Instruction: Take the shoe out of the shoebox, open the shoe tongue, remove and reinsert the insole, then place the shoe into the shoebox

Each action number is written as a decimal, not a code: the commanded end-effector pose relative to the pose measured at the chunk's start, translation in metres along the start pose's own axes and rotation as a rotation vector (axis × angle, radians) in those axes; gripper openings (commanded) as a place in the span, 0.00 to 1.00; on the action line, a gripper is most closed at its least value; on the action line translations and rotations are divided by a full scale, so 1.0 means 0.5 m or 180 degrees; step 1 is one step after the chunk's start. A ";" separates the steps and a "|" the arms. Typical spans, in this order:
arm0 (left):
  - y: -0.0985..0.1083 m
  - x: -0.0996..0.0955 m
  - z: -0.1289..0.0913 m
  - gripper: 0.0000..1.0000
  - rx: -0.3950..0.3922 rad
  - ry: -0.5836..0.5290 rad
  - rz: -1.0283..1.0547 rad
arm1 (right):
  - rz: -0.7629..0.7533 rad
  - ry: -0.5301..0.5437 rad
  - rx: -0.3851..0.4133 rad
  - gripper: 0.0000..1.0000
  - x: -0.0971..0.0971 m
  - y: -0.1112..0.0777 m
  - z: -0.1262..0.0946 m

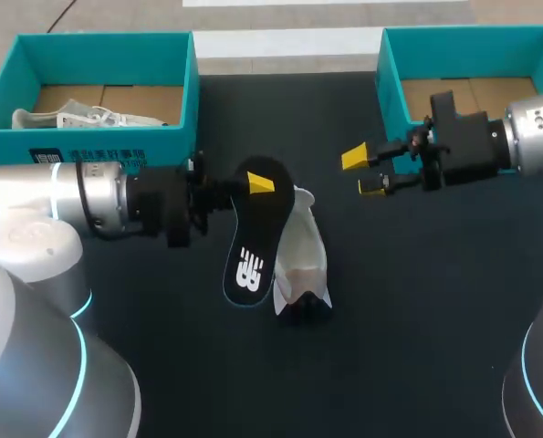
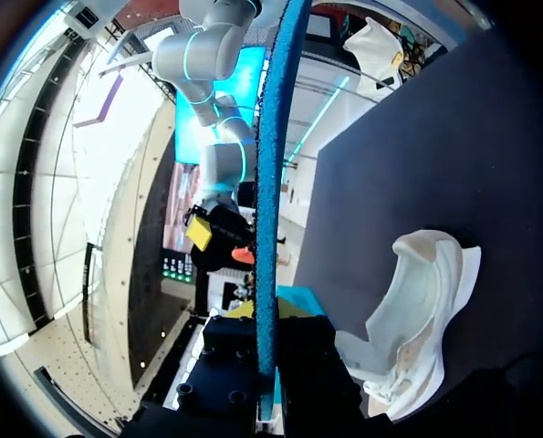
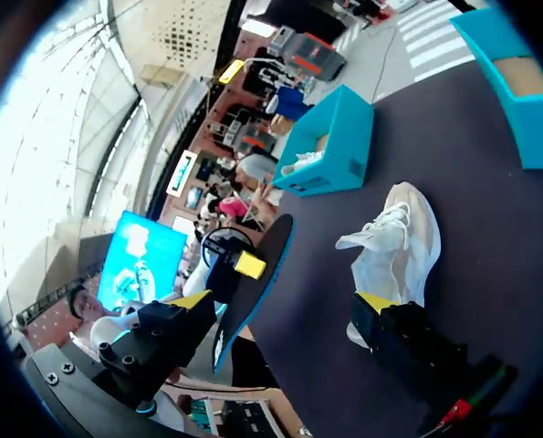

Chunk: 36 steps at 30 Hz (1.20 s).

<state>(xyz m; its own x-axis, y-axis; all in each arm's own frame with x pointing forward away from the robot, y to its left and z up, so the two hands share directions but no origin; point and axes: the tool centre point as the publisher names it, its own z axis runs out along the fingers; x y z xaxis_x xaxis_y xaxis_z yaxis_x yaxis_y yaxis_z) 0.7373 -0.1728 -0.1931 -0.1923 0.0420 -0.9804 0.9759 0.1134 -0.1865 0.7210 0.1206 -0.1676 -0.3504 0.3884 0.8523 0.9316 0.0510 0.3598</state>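
Note:
My left gripper [image 1: 253,185] is shut on the toe end of a black insole [image 1: 251,246] with a blue edge and a white logo, holding it above the dark table. In the left wrist view the insole [image 2: 269,182] stands edge-on between my left gripper's [image 2: 266,383] fingers. Just right of the insole, a white shoe [image 1: 303,251] lies on the table, toe toward the back edge. The shoe [image 2: 417,319] also shows beside the left gripper. My right gripper [image 1: 370,172] hangs open and empty right of the shoe. From the right gripper [image 3: 285,301], the insole [image 3: 257,274] and shoe [image 3: 394,246] are ahead.
A teal shoebox [image 1: 88,137] at the back left holds a second white shoe [image 1: 79,116]. Another teal shoebox [image 1: 390,82] stands at the back right, behind my right arm, showing only its cardboard floor. Bare dark table lies in front of the shoe.

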 end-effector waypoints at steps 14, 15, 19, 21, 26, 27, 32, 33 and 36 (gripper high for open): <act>-0.003 0.001 0.001 0.00 -0.0012 -0.0005 0.0002 | -0.3137 -0.0551 0.1297 1.00 0.004 0.010 -0.002; -0.003 0.001 0.001 0.00 -0.0012 -0.0005 0.0002 | -0.3137 -0.0551 0.1297 1.00 0.004 0.010 -0.002; -0.003 0.001 0.001 0.00 -0.0012 -0.0005 0.0002 | -0.3137 -0.0551 0.1297 1.00 0.004 0.010 -0.002; -0.003 0.001 0.001 0.00 -0.0012 -0.0005 0.0002 | -0.3319 -0.0651 0.1365 1.00 0.001 0.009 0.000; -0.003 0.001 0.001 0.00 -0.0012 -0.0005 0.0002 | -0.3905 -0.1017 0.1199 1.00 -0.006 0.009 0.004; -0.003 0.001 0.001 0.00 -0.0012 -0.0005 0.0002 | -0.3904 -0.1076 0.1168 1.00 -0.008 0.009 0.004; -0.003 0.001 0.001 0.00 -0.0012 -0.0005 0.0002 | -0.4141 -0.1156 0.1237 1.00 -0.029 0.004 0.003; -0.003 0.001 0.001 0.00 -0.0012 -0.0005 0.0002 | -0.4217 -0.1197 0.1274 1.00 -0.035 0.003 0.003; -0.003 0.001 0.001 0.00 -0.0012 -0.0005 0.0002 | -0.4289 -0.1282 0.1312 1.00 -0.060 -0.003 0.004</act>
<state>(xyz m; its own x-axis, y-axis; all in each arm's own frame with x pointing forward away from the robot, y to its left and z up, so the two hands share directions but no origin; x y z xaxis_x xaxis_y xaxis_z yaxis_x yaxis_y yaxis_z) 0.7370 -0.1724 -0.1928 -0.1925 0.0427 -0.9804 0.9759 0.1134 -0.1866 0.7347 0.1105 -0.1878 -0.9901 0.1406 0.0006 0.1052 0.7376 0.6670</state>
